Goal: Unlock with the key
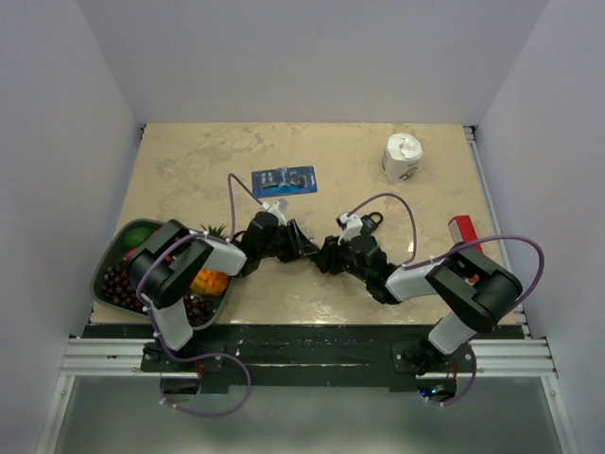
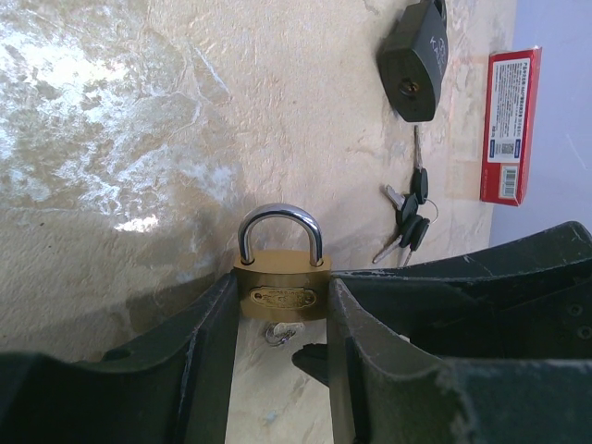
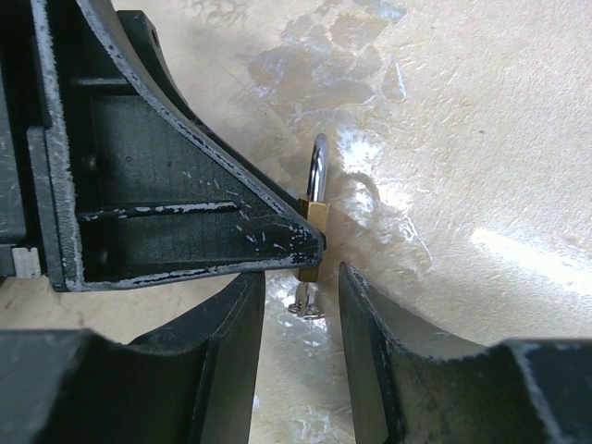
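Evidently the L arm was working as a vise. The left gripper (image 2: 283,287) was clamped on the brass padlock (image 2: 279,298), one finger on each side of the body. The shackle pointed away from the wrist and looked closed. That hold left the bottom end of the lock facing back into the gap between the fingers, prob. so the other arm could reach it.

A tiny key (image 3: 305,303) on its ring sat right at that bottom end. Whether it was seated in the keyhole couldn't be told.

The right gripper (image 3: 302,277) came in from the opposite side, close against one L finger. Its jaws stood apart w/ the tiny key in the gap. It touched neither finger as far as the R wrist view showed, so that gripper held nothing.

The key bunch (image 2: 410,215), silver blades w/ black heads, lay flat on the table (image 2: 139,139), well apart from the brass lock. It was just beside the black padlock (image 2: 416,57) and near a red box (image 2: 509,125), w/ no gripper on it.

Judging by that, the unlock w/ the bunch hadn't begun, since both arms were occupied at the brass lock. Picking up the bunch would prob. be fiddly: thin keys, flat on a hard top, little for the fingers to get under.
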Robot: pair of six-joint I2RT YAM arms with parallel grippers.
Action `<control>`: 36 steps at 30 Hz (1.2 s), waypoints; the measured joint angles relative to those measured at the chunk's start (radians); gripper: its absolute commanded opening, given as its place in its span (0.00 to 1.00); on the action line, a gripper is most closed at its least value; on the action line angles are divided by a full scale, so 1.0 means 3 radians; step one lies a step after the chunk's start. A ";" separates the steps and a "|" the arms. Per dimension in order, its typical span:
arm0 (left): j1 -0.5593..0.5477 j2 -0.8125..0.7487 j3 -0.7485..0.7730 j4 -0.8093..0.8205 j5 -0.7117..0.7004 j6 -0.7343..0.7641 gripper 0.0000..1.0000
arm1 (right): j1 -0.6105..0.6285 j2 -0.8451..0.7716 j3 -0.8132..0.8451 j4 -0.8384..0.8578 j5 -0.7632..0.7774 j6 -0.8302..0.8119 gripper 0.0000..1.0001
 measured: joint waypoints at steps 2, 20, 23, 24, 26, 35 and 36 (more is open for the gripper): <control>0.0003 0.0000 0.0000 0.0000 0.0001 0.0000 0.00 | 0.0006 -0.0009 -0.0003 0.0000 0.0000 0.0003 0.38; 0.0005 -0.0032 -0.0028 -0.0015 0.0010 0.0000 0.00 | 0.0020 0.0000 -0.0053 -0.0050 -0.0015 0.0111 0.27; 0.0006 -0.0032 -0.0028 -0.0015 0.0010 0.0000 0.00 | 0.0020 0.0001 -0.0053 -0.0051 -0.0028 0.0117 0.25; 0.0006 -0.0032 -0.0028 -0.0015 0.0010 0.0000 0.00 | 0.0020 0.0001 -0.0053 -0.0050 -0.0029 0.0121 0.24; 0.0008 -0.0032 -0.0028 -0.0015 0.0010 0.0000 0.00 | 0.0020 0.0001 -0.0053 -0.0050 -0.0032 0.0125 0.23; 0.0023 -0.0047 -0.0037 -0.0029 0.0015 0.0000 0.00 | 0.0020 0.0038 -0.0053 -0.0046 -0.0039 0.0132 0.22; 0.0023 -0.0050 -0.0038 -0.0034 0.0015 0.0000 0.00 | 0.0020 0.0051 -0.0053 -0.0041 -0.0042 0.0139 0.21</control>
